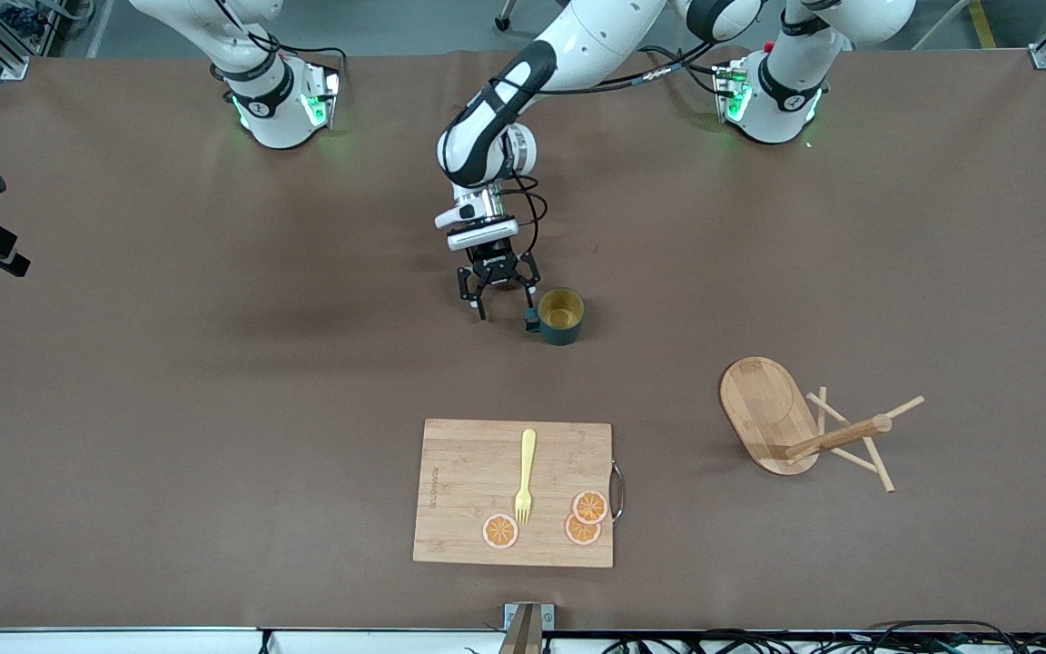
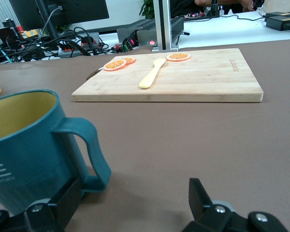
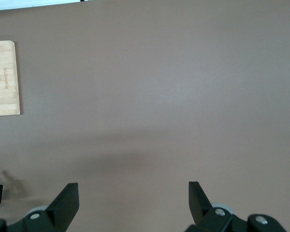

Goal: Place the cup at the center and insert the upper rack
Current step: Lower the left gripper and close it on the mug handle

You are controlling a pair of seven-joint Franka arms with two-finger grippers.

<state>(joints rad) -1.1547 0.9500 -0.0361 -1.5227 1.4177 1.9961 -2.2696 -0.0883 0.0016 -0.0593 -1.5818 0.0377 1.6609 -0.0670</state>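
Observation:
The teal-blue cup (image 1: 562, 315) with a yellow inside stands upright near the table's middle, its handle toward the right arm's end. My left gripper (image 1: 502, 304) is open and low beside the handle. In the left wrist view the cup (image 2: 29, 145) is close up and one finger (image 2: 63, 203) is right by the handle; nothing is between the jaws of the gripper (image 2: 135, 205). The bamboo upper rack (image 1: 795, 422) lies tipped on its side toward the left arm's end, nearer to the front camera than the cup. My right gripper (image 3: 134, 200) is open and empty, high over bare table.
A wooden cutting board (image 1: 468, 472) lies nearer to the front camera than the cup, with a yellow fork (image 1: 526, 477) and three orange slices (image 1: 499, 530) on it. The board also shows in the left wrist view (image 2: 198, 79) and its corner in the right wrist view (image 3: 4, 77).

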